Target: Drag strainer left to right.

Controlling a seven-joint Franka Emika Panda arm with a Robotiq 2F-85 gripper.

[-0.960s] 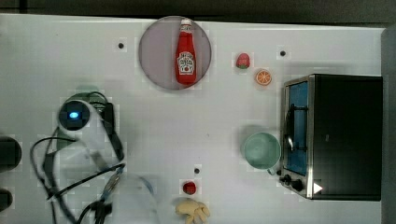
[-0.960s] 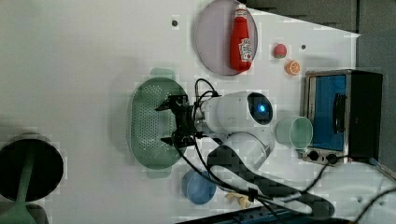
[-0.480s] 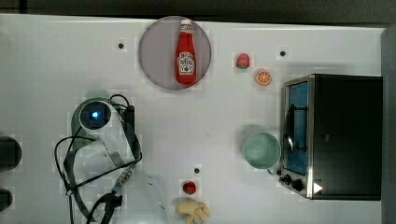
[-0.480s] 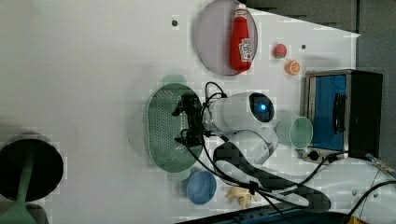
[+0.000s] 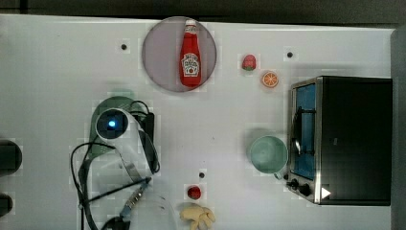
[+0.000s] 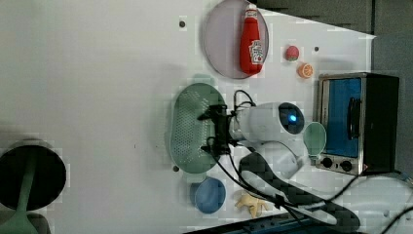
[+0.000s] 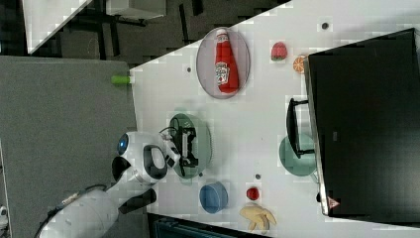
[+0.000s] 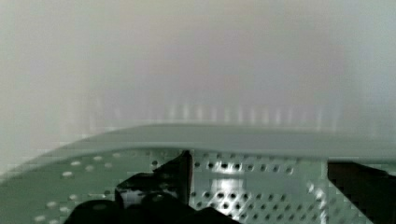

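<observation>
- We see a label on the red ketchup bottle (image 5: 190, 54) lying on the round plate (image 5: 158, 52); its writing is too small to read
- The jaws of our gripper (image 6: 217, 130) stand wide open inside the strainer (image 6: 187, 129)
- The strainer sits towards the top view's left, with bare tabletop (image 5: 220, 115) between it and the teal cup (image 5: 268, 154) beside the oven (image 5: 352, 139)

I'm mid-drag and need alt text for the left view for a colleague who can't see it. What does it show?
The robot's open hand reaches down into the pale green strainer near the middle of the white table. A ketchup bottle lies on a round plate above it, a blue cup sits below, and a toaster oven stands at the left view's right.
</observation>
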